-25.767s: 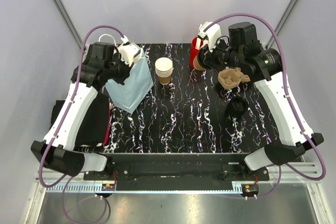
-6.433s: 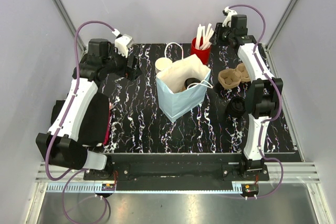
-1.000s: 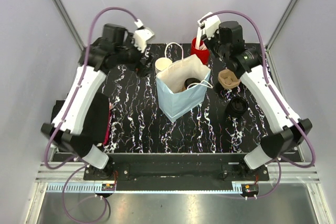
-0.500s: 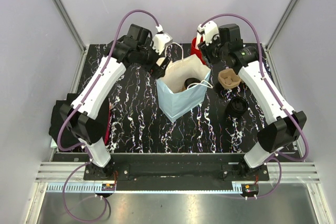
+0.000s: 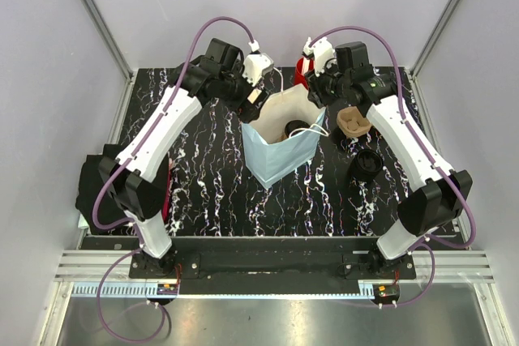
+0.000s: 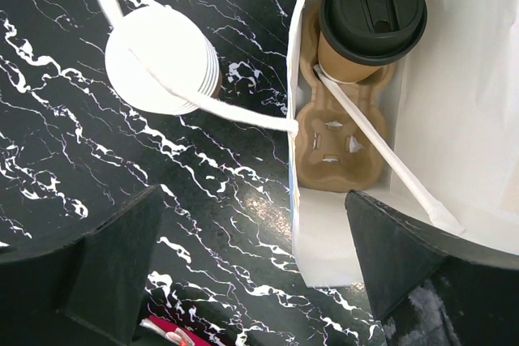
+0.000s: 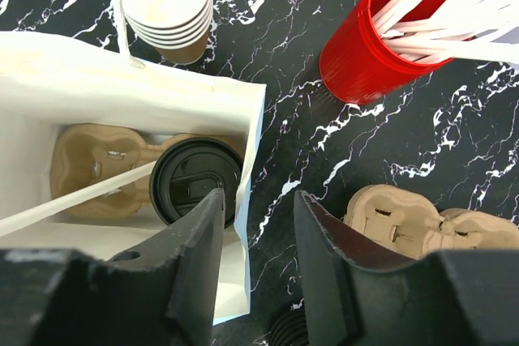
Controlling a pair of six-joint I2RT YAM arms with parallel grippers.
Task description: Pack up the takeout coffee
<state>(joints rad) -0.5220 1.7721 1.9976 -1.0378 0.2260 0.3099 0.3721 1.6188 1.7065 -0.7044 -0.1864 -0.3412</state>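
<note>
— So, the left gripper (image 6: 251, 200): what are its fingers (image 6: 113, 273) doing?
— Spread wide, with nothing between them. It hangs above the far-left corner of the bag (image 6: 486, 79), straddling the paper edge: one finger over the table (image 6: 65, 135) outside the bag, the other over the bag's inside.
— And the right gripper (image 7: 259, 200)?
— Jaws parted too, by a narrower gap, holding nothing. It hovers over the bag's opposite rim, and the bag's wall runs under that gap. Whether it touches the paper I cannot tell.
— Where is the takeout coffee (image 6: 373, 14)?
— Inside the bag, upright and lidded in black, seated in one pocket of a brown pulp carrier (image 6: 332, 139) that lies on the bag's floor. A white stick (image 6: 381, 155) lies slantwise across the carrier, beside the cup.
— What stands outside the bag?
— A stack of lidless cups (image 6: 162, 58) is just beside the bag on the left gripper's side, and the bag's white handle (image 6: 203, 103) stands up above the rim. A red cup (image 7: 365, 62) holding more such sticks stands near the bag's far-right corner. A second carrier (image 7: 413, 216) lies to the bag's right, and a stack of black lids (image 5: 366, 164) sits nearer than that
</note>
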